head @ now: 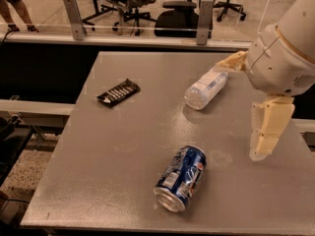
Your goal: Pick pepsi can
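The pepsi can (181,178) is blue with silver ends and lies on its side near the front edge of the grey table (123,146). One silver end faces the front. My gripper (239,109) hangs over the right side of the table, to the right of the can and above it, well apart from it. It is open and empty. One cream finger (267,127) points down. The other (230,62) reaches left by the bottle.
A clear plastic water bottle (205,89) lies on its side behind the can, just left of the gripper. A flat dark snack wrapper (118,92) lies at the left. A glass rail (147,28) and office chairs stand beyond the far edge.
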### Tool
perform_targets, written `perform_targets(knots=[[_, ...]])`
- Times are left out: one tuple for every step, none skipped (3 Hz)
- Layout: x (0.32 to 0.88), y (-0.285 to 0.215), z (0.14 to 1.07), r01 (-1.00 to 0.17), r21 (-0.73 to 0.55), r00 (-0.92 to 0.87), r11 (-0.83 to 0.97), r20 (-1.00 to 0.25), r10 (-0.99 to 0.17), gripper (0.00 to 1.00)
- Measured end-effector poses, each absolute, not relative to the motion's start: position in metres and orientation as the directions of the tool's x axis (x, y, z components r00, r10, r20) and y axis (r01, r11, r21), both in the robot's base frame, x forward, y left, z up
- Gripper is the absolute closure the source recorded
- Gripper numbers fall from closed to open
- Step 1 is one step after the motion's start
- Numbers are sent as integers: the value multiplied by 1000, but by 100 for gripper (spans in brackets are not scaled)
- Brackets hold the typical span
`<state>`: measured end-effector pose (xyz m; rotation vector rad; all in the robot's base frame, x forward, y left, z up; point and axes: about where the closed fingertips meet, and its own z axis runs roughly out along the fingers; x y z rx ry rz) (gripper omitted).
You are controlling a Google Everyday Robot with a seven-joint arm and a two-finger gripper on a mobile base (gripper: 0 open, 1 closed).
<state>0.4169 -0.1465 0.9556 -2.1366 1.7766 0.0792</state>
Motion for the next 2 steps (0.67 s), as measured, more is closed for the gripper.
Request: perform_targets(knots=[[403,-118,946,-931,-215,348,-296,-272,-897,0],[394,-91,927,-883,-190,466,-429,-246,-850,0]])
